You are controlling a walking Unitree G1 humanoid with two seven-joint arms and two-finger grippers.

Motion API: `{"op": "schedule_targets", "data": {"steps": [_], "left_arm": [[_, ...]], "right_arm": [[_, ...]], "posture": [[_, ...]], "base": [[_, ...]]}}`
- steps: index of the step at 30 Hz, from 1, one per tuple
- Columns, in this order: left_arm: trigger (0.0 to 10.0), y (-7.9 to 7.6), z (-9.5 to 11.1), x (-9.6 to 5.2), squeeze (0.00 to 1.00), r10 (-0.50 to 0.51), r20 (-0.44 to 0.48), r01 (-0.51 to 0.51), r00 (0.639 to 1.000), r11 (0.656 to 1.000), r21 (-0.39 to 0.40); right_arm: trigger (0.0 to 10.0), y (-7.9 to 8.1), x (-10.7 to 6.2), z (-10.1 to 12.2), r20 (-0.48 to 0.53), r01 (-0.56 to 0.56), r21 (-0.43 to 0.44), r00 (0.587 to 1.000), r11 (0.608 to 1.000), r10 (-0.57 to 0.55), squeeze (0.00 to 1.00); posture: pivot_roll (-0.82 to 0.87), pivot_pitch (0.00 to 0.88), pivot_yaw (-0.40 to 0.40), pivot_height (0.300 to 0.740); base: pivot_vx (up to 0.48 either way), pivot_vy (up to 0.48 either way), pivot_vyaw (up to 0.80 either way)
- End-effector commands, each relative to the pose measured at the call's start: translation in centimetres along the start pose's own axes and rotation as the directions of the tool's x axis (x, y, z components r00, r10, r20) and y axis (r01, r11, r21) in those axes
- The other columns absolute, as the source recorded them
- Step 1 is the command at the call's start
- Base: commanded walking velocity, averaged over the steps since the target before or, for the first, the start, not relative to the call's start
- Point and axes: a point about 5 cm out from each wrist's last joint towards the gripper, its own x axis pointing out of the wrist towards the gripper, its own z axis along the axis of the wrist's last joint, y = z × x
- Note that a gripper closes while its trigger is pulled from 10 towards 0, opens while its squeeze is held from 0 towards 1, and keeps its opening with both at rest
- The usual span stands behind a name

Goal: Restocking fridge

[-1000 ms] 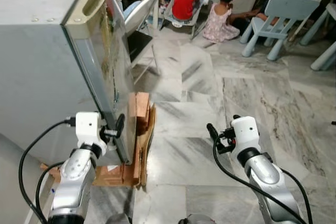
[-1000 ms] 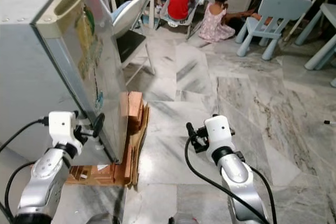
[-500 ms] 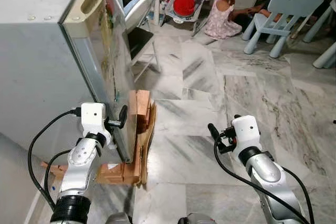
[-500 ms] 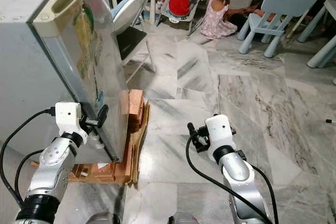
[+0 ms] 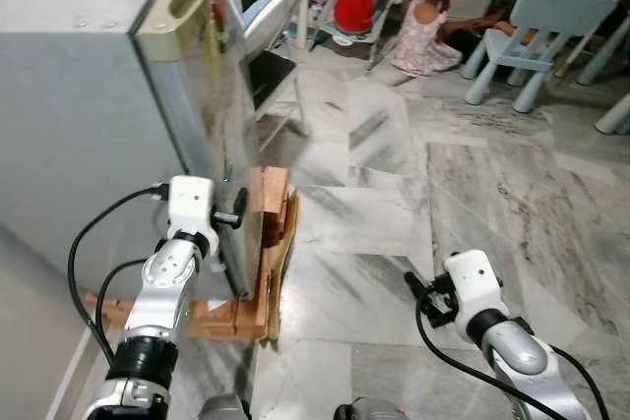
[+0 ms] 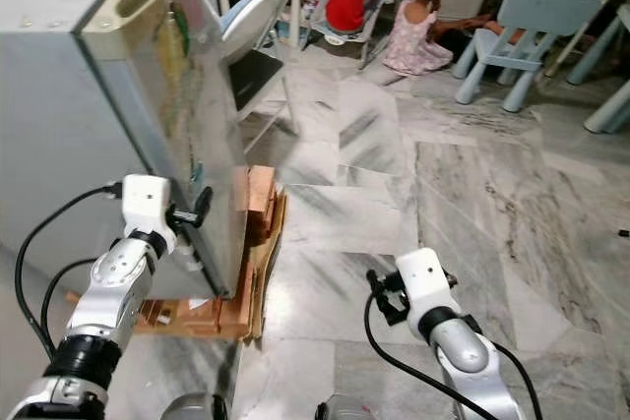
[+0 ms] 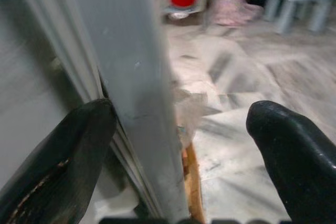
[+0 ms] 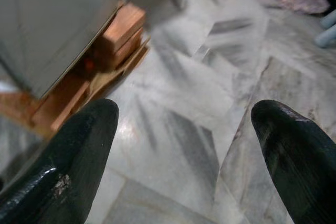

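**A:** What was the biggest change around the tall grey metal fridge?

**B:** The whole view had swung a little, so the camera moved with the robot. Against the fridge itself, the left arm had kept its height and pushed in. A second before, the left tool sat about as high, partway down the free edge of the fridge's grey door. At this moment it was still at that height on the door's free edge.

**A:** Had the door opened?

**B:** It stood slightly ajar from the fridge body, much as it had a second earlier. The left wrist view showed the door edge running between the two black fingers, one finger in the gap on the body side, the other out on the front side.

**A:** So the left tool was gripping it?

**B:** It was spread wide, straddling the edge, not clamped. I judged it was hooked in to swing the door open, the first step before any restocking.

**A:** And the right tool?

**B:** It had dropped lower and further from the fridge, over the grey marble floor. Its fingers were wide apart and empty, facing the bare floor to the right of the stacked wooden blocks under the fridge.

**A:** Anything else near the fridge?

**B:** People sat by pale blue plastic chairs, well beyond it.
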Motion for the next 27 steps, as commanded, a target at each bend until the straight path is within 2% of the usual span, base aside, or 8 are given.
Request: {"op": "schedule_targets", "data": {"steps": [1, 5, 8, 10, 14, 16, 24, 27], "left_arm": [[10.0, -8.9, 5.6, 0.9, 0.0, -0.425, 0.213, 0.395, 0.88, 0.903, 0.17], [10.0, -13.4, 6.9, -0.2, 0.0, -0.576, 0.262, 0.568, 0.775, 0.815, 0.111], [10.0, -14.2, 7.2, 0.1, 0.0, -0.569, 0.279, 0.576, 0.774, 0.815, 0.066], [10.0, -11.9, 6.7, 1.2, 0.0, -0.49, 0.257, 0.487, 0.833, 0.87, 0.08], [10.0, -9.9, 6.8, 1.5, 0.0, -0.414, 0.269, 0.414, 0.87, 0.908, 0.058], [10.0, -7.4, 6.8, 1.4, 0.0, -0.306, 0.274, 0.324, 0.912, 0.946, -0.02], [10.0, -4.3, 3.8, -0.1, 0.0, -0.153, 0.192, 0.177, 0.969, 0.977, -0.118], [10.0, -3.3, 1.8, -1.7, 0.0, -0.099, 0.151, 0.123, 0.984, 0.98, -0.156]], "right_arm": [[10.0, 0.2, 0.2, 0.0, -0.007, -0.023, -0.008, 1.0, 1.0, 0.023, 0.0], [10.0, 0.3, 0.0, -0.4, -0.021, -0.026, -0.003, 0.999, 1.0, 0.026, 0.0], [10.0, 0.4, -0.1, -0.6, -0.029, -0.031, -0.004, 0.999, 0.999, 0.031, 0.0], [10.0, 0.3, 0.0, -0.6, -0.03, -0.032, -0.004, 0.999, 0.999, 0.032, 0.0], [10.0, 0.4, 0.1, -0.7, -0.032, -0.034, -0.001, 0.999, 0.999, 0.034, 0.0], [10.0, 0.4, 0.2, -0.8, -0.032, -0.039, 0.002, 0.999, 0.999, 0.039, 0.0], [10.0, 0.4, 0.9, -0.4, -0.001, -0.036, -0.001, 0.999, 0.999, 0.036, 0.0], [10.0, 0.2, 1.3, 0.6, 0.051, -0.01, 0.01, 0.999, 1.0, 0.01, 0.0]], "posture": [[-0.05, 0.067, -0.041, 0.74], [-0.06, 0.063, -0.04, 0.74], [-0.06, 0.061, -0.039, 0.74], [-0.07, 0.059, -0.038, 0.74], [-0.06, 0.057, -0.038, 0.74], [-0.06, 0.057, -0.038, 0.74], [-0.05, 0.057, -0.038, 0.74], [-0.05, 0.057, -0.039, 0.74]], "base": [[0.0, 0.0, 0.0], [0.0, 0.0, 0.0], [0.0, 0.0, 0.0], [0.0, 0.0, 0.0], [0.0, 0.0, 0.0], [0.0, 0.0, 0.0], [0.0, 0.0, 0.0], [0.0, 0.0, 0.0]]}}
